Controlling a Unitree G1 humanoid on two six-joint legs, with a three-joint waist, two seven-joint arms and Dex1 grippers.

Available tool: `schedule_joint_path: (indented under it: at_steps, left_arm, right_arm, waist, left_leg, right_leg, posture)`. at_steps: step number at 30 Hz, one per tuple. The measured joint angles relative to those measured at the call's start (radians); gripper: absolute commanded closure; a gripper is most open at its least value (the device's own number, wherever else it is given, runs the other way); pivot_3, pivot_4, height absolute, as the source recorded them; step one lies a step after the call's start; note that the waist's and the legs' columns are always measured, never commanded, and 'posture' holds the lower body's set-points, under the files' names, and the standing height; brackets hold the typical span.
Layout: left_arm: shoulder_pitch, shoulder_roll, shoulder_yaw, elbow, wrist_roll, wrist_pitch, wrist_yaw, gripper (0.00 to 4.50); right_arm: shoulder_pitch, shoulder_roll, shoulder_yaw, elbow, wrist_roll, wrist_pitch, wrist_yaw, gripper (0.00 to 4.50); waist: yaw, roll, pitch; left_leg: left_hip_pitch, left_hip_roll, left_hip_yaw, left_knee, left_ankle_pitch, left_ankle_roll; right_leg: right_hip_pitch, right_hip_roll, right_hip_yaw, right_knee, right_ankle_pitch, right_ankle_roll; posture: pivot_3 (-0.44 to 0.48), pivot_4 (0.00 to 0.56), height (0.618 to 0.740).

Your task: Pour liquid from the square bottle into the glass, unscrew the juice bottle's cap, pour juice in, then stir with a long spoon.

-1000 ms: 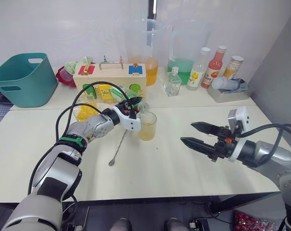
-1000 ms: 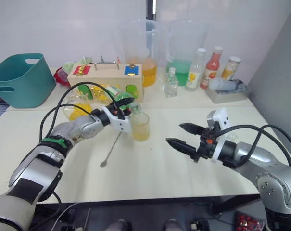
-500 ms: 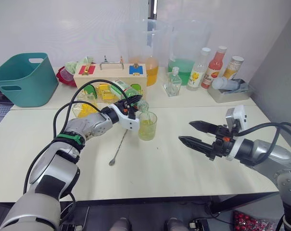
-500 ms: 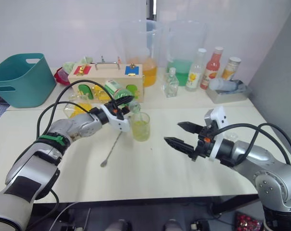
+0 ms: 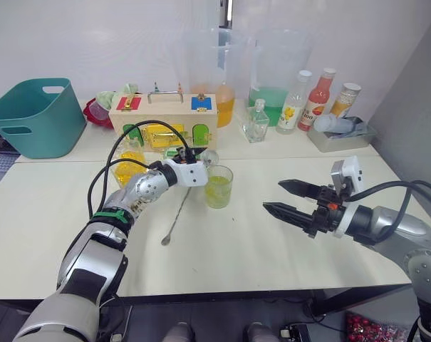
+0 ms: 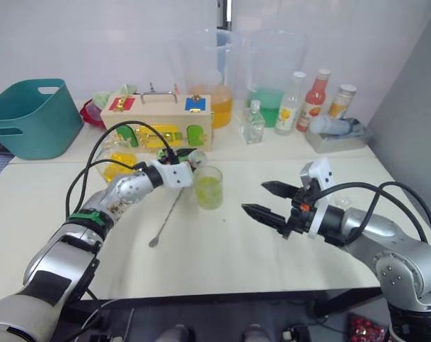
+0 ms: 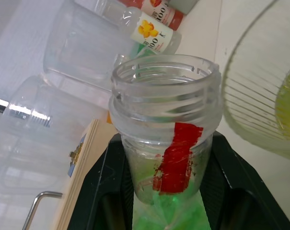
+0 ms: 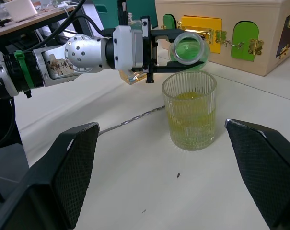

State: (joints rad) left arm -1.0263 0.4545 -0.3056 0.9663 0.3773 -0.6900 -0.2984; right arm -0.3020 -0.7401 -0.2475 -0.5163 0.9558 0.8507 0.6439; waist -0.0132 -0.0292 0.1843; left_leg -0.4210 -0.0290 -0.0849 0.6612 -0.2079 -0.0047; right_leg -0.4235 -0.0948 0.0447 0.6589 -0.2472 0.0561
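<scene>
On the pale table (image 5: pixel 243 263) stand two tall clear plastic pitchers, one with orange liquid (image 5: pixel 216 75) and one with green liquid (image 5: pixel 276 75), both at the back. Beside them is a row of three upright bottles: a yellow-labelled clear bottle (image 5: pixel 295 100), a red-orange bottle (image 5: pixel 317 90) and an orange-filled bottle with a pale cap (image 5: pixel 345 98). One small clear square bottle with colourless contents (image 5: pixel 256 121) stands in front of the green pitcher. One squat square glass bottle with yellow contents (image 5: pixel 127 165) sits behind the left forearm.

The slim clear juice bottle with a green-and-white label (image 8: pixel 188 50) is uncapped, its open threaded mouth bearing a strip of red tape, and lies nearly level, mouth just beside the rim of the glass. The left gripper (image 8: pixel 152 52) is clamped around its neck. The small ribbed clear glass (image 5: pixel 219 187) stands mid-table, about half full of yellow-green liquid (image 8: pixel 190 122). One thin long silver spoon (image 5: pixel 175 219) lies flat on the table just left of the glass.

The right gripper (image 5: pixel 273 197) hovers over the table, well to the right of the glass, its two black fingers spread apart and holding nothing.
</scene>
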Motion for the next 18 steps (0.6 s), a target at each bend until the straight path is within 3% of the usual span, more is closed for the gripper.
schedule_joint_path:
  at_steps: [11, 18]
  left_arm:
    - [0.043, 0.009, 0.196, -0.284, -0.222, 0.324, -0.117, 3.10]
    - [0.147, 0.016, 0.348, -0.596, -0.462, 0.751, -0.197, 3.10]
  right_arm:
    - [-0.073, -0.008, 0.038, 0.065, -0.012, 0.000, 0.055, 0.03]
    - [-0.148, -0.011, 0.087, 0.136, -0.040, -0.001, 0.127, 0.03]
  waist:
    - [-0.005, 0.000, 0.000]
    - [-0.008, 0.000, 0.000]
  left_leg:
    - [0.000, 0.000, 0.000, 0.000, 0.000, 0.000]
    - [0.001, 0.000, -0.001, 0.001, 0.000, 0.000]
  right_leg:
    - [-0.001, 0.000, 0.000, 0.002, 0.000, 0.000]
    - [-0.001, 0.000, 0.000, 0.004, 0.000, 0.000]
  posture:
    - [0.000, 0.150, 0.740]
    - [0.000, 0.150, 0.740]
